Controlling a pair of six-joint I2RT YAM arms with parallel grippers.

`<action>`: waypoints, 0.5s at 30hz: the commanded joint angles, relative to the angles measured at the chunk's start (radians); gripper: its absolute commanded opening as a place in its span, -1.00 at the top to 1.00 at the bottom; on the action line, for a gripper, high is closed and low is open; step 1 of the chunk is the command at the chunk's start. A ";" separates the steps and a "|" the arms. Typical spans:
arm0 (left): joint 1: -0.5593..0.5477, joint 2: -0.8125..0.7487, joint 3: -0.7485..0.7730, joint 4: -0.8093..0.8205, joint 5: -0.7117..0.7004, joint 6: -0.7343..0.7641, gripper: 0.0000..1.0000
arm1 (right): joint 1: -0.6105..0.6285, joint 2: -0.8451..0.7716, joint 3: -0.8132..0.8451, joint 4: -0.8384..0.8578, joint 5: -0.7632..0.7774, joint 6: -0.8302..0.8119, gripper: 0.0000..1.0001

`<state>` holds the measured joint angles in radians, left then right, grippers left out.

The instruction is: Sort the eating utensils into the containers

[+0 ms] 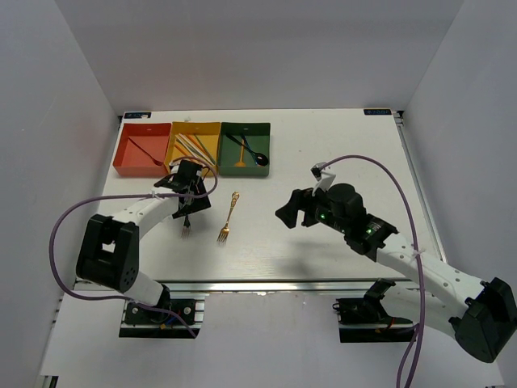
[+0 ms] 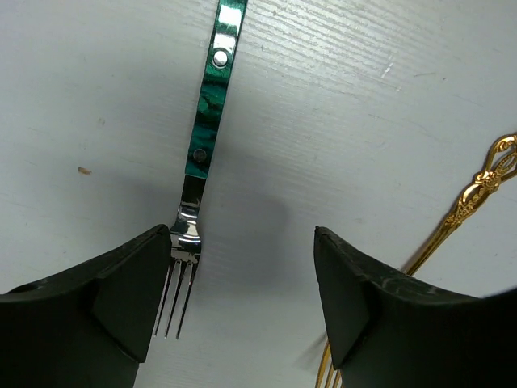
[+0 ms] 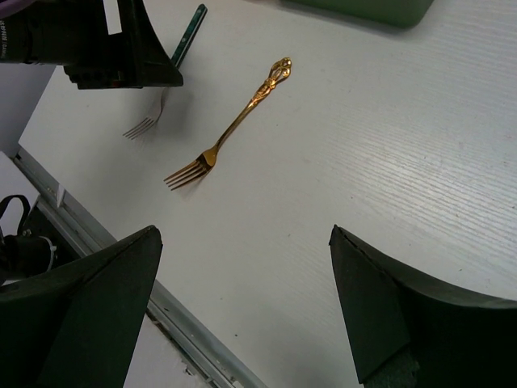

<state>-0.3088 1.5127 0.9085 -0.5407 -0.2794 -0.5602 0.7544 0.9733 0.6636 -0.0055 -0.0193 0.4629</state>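
Observation:
A teal-handled fork lies flat on the white table, its silver tines just beside my left gripper's left finger. My left gripper hovers open over it with nothing held between its jaws. A gold fork lies to the right of it, also on the table. My right gripper hangs open and empty above the table, some way right of the gold fork. At the back stand the red-orange tray, yellow tray and dark green tray, each holding utensils.
The table's near edge with its metal rail runs nearer to me than my right gripper. White walls close in the table on the left, back and right. A purple cable loops over the right arm.

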 commanded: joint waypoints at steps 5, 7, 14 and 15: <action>0.008 0.012 -0.075 0.123 -0.026 -0.044 -0.54 | -0.001 0.001 -0.015 0.025 -0.031 -0.003 -0.79; 0.028 0.015 -0.108 0.165 -0.029 -0.059 -0.50 | -0.001 0.001 -0.016 0.027 -0.030 -0.003 -0.79; 0.042 0.015 -0.091 0.162 -0.061 -0.047 -0.48 | -0.001 0.024 -0.010 0.032 -0.034 -0.006 -0.79; 0.042 0.012 -0.091 0.166 -0.061 -0.046 -0.49 | -0.003 0.027 -0.009 0.033 -0.036 -0.003 -0.79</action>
<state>-0.2707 1.5414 0.8009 -0.4099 -0.3126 -0.6029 0.7544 0.9936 0.6559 -0.0051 -0.0380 0.4633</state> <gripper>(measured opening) 0.742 0.895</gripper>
